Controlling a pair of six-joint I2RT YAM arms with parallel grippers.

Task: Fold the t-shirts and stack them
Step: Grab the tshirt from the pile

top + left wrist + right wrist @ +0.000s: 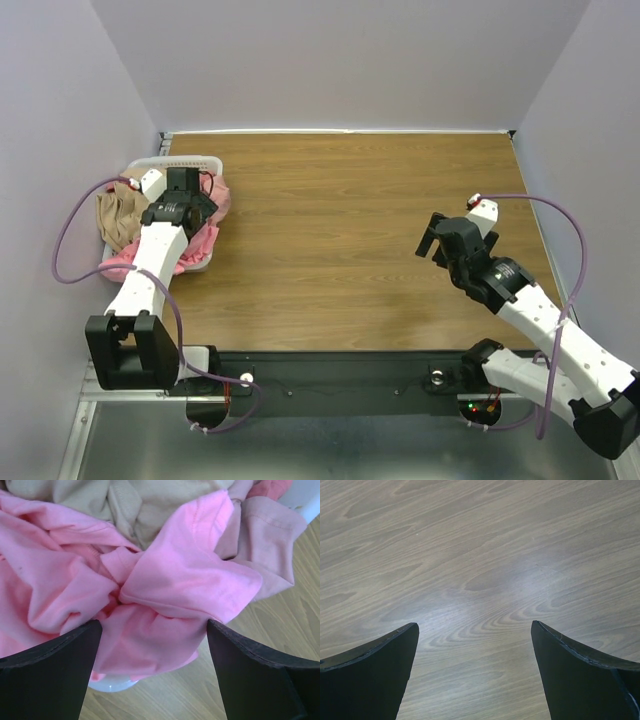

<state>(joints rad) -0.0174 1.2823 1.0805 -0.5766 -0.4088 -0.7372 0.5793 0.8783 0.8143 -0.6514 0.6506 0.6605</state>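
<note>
Left gripper (pixel 152 625): jaws wide apart, holding nothing, just above the bright pink shirt.
Right gripper (pixel 475 625): jaws wide apart, holding nothing, over bare wood, well apart from the shirts.
Bright pink shirt (pixel 165 580): crumpled on top of the pile, spilling over the basket edge.
Tan shirt (pixel 135 500): bunched up behind the bright pink one.
Dusty pink shirt (pixel 265 530): beside the bright pink one, drooping over the edge.
Basket (pixel 185 160): white, at the table's left side, shirts inside.
Table (pixel 350 230): brown wood.
</note>
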